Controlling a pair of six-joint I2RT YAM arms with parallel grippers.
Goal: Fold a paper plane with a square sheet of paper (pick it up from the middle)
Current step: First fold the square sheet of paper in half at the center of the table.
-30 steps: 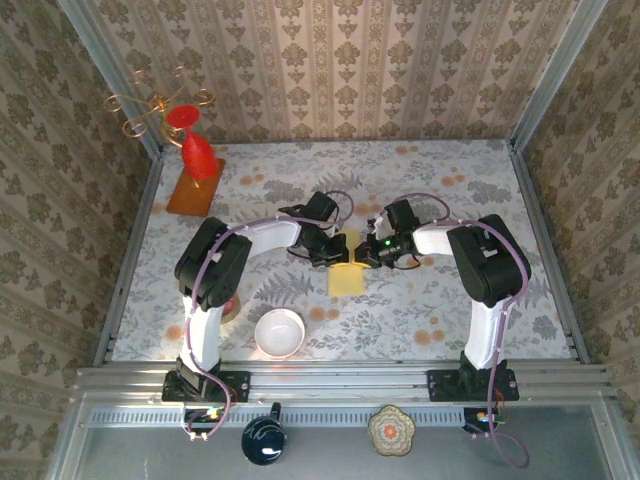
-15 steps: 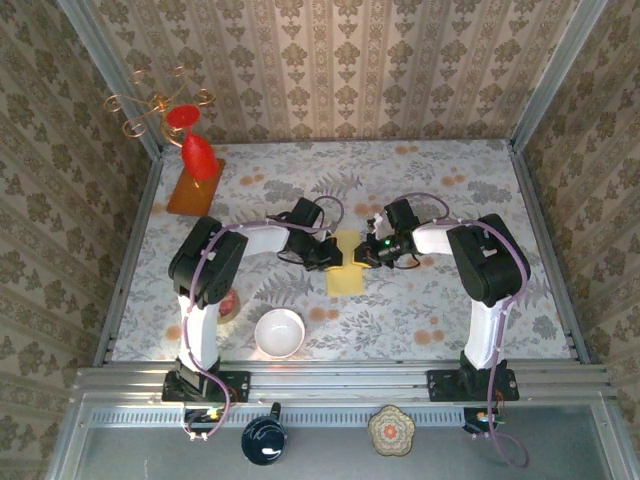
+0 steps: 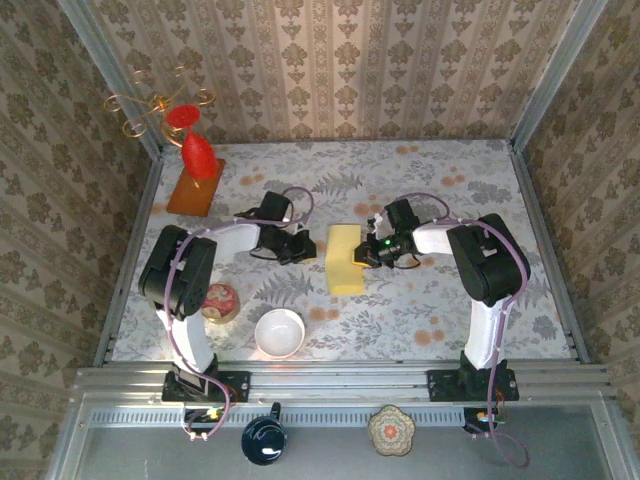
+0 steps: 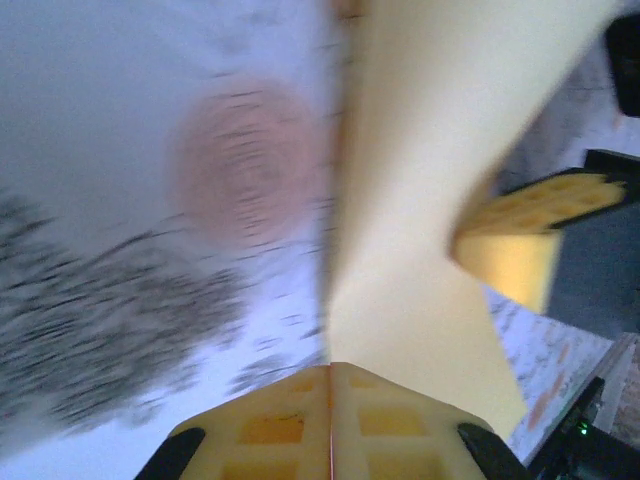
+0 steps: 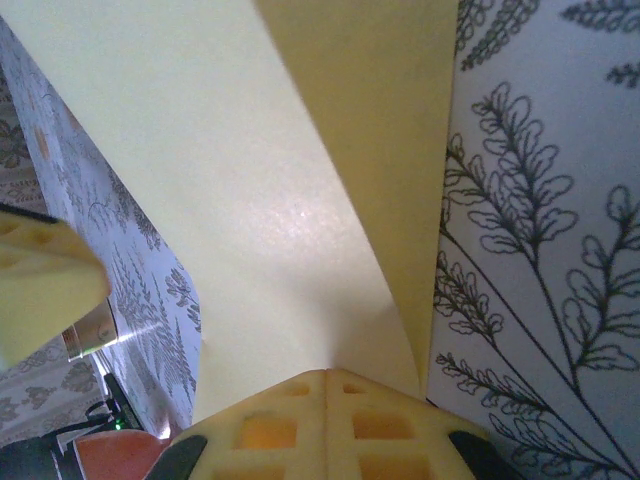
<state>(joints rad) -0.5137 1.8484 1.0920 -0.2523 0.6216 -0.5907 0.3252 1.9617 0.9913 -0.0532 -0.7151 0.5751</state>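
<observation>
Since the frame of a second ago, the left gripper [image 3: 305,249] has been drawn away to the left, off the square sheet of paper [image 3: 344,258], so that a strip of the floral tablecloth [image 3: 450,310] is now seen between them. The right gripper [image 3: 365,252] and the sheet are found where they were. At the far left, a flat orange-brown board [image 3: 195,190] is laid on the cloth, with a glossy red vase-like piece [image 3: 197,155] standing on it. Nearer, a small round red patterned pot [image 3: 219,300] and a smooth white bowl [image 3: 279,332] are set by the left arm's base, and a dark glossy mug [image 3: 264,440] is placed on the near metal ledge. The left gripper is clenched on nothing: in the blurred left wrist view its yellow, waffle-textured pads [image 4: 270,430] are pressed together along a thin seam. The sheet is laid at the middle of the table, pale yellow, thin and matte, folded into a tall narrow rectangle, with one flap curled up off the cloth. Its right edge is met by the right gripper, whose pads [image 5: 270,430] are closed tight. The paper appears to be pinched between them, where the curled flap runs down to their seam. Further right on the ledge, a scalloped patterned dish [image 3: 391,430] is seen.
</observation>
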